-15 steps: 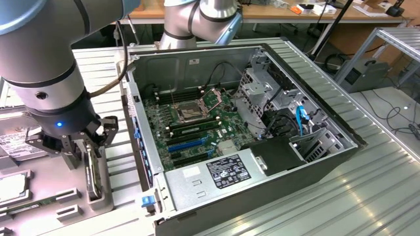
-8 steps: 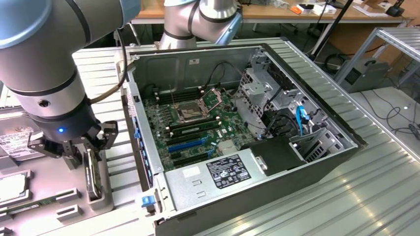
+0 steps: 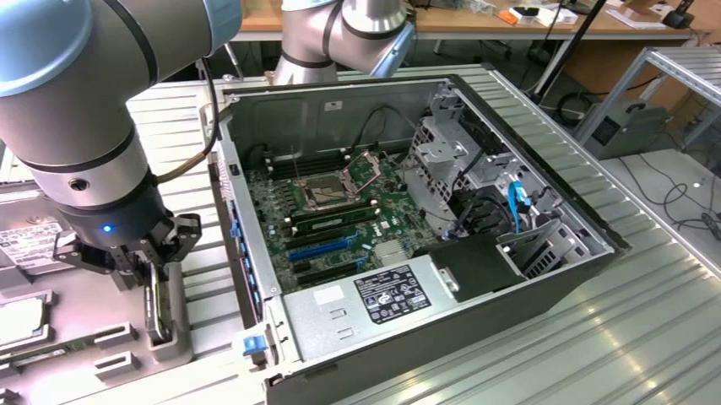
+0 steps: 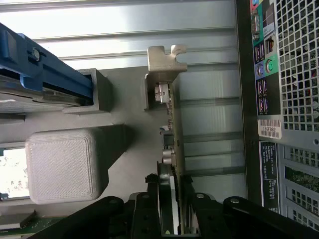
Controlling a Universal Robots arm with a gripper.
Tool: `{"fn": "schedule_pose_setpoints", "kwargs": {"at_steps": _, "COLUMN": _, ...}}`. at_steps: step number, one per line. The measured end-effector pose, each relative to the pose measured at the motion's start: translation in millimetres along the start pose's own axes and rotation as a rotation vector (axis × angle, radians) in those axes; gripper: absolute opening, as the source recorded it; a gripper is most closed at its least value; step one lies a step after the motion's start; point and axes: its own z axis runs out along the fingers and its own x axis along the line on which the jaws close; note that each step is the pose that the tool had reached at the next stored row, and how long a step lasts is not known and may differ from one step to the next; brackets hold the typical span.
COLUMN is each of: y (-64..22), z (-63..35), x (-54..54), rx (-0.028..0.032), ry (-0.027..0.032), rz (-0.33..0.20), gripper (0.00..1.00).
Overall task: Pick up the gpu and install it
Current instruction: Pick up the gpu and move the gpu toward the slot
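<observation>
Ribbed metal tabletop (image 3: pixel 642 329) carries an open computer case (image 3: pixel 541 287), with a wooden workbench (image 3: pixel 474 21) along the top of the frame. At lower left the gpu (image 3: pixel 165 305) stands on edge in a grey holder (image 3: pixel 113 359), under the gripper (image 3: pixel 152 272). The wrist view adds the gpu's silver bracket (image 4: pixel 162 62) and the case's rear ports (image 4: pixel 266 64). There the gripper straddles the gpu, but I cannot tell whether it is clamped.

Your exterior view looks steeply down from above the bench (image 3: pixel 631 337), close over the open computer case (image 3: pixel 338 110). Your wrist view rides just behind the pincer (image 4: pixel 169 196), facing down along it. Both share the gpu (image 3: pixel 167 308) (image 4: pixel 167 64) and the case's rear.
</observation>
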Motion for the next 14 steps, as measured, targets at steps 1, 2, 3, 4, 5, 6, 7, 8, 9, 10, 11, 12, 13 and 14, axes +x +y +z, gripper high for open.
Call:
{"fn": "schedule_pose_setpoints", "kwargs": {"at_steps": 1, "y": 0.0, "z": 0.0, "x": 0.0, "rx": 0.0, "ry": 0.0, "rz": 0.0, "gripper": 0.27}}
{"fn": "schedule_pose_setpoints", "kwargs": {"at_steps": 2, "y": 0.0, "z": 0.0, "x": 0.0, "rx": 0.0, "ry": 0.0, "rz": 0.0, "gripper": 0.27}}
{"fn": "schedule_pose_setpoints", "kwargs": {"at_steps": 3, "y": 0.0, "z": 0.0, "x": 0.0, "rx": 0.0, "ry": 0.0, "rz": 0.0, "gripper": 0.27}}
{"fn": "schedule_pose_setpoints", "kwargs": {"at_steps": 4, "y": 0.0, "z": 0.0, "x": 0.0, "rx": 0.0, "ry": -0.0001, "rz": 0.0, "gripper": 0.27}}
{"fn": "schedule_pose_setpoints", "kwargs": {"at_steps": 5, "y": 0.0, "z": 0.0, "x": 0.0, "rx": 0.0, "ry": 0.0, "rz": 0.0, "gripper": 0.27}}
{"fn": "schedule_pose_setpoints", "kwargs": {"at_steps": 6, "y": 0.0, "z": 0.0, "x": 0.0, "rx": 0.0, "ry": -0.0001, "rz": 0.0, "gripper": 0.27}}
{"fn": "schedule_pose_setpoints", "kwargs": {"at_steps": 7, "y": 0.0, "z": 0.0, "x": 0.0, "rx": 0.0, "ry": -0.0001, "rz": 0.0, "gripper": 0.27}}
{"fn": "schedule_pose_setpoints", "kwargs": {"at_steps": 8, "y": 0.0, "z": 0.0, "x": 0.0, "rx": 0.0, "ry": 0.0, "rz": 0.0, "gripper": 0.27}}
{"fn": "schedule_pose_setpoints", "kwargs": {"at_steps": 9, "y": 0.0, "z": 0.0, "x": 0.0, "rx": 0.0, "ry": -0.0001, "rz": 0.0, "gripper": 0.27}}
{"fn": "schedule_pose_setpoints", "kwargs": {"at_steps": 10, "y": 0.0, "z": 0.0, "x": 0.0, "rx": 0.0, "ry": 0.0, "rz": 0.0, "gripper": 0.27}}
{"fn": "schedule_pose_setpoints", "kwargs": {"at_steps": 11, "y": 0.0, "z": 0.0, "x": 0.0, "rx": 0.0, "ry": -0.0001, "rz": 0.0, "gripper": 0.27}}
{"fn": "schedule_pose_setpoints", "kwargs": {"at_steps": 12, "y": 0.0, "z": 0.0, "x": 0.0, "rx": 0.0, "ry": 0.0, "rz": 0.0, "gripper": 0.27}}
{"fn": "schedule_pose_setpoints", "kwargs": {"at_steps": 13, "y": 0.0, "z": 0.0, "x": 0.0, "rx": 0.0, "ry": 0.0, "rz": 0.0, "gripper": 0.27}}
{"fn": "schedule_pose_setpoints", "kwargs": {"at_steps": 14, "y": 0.0, "z": 0.1, "x": -0.1, "rx": -0.0001, "ry": -0.0002, "rz": 0.0, "gripper": 0.27}}
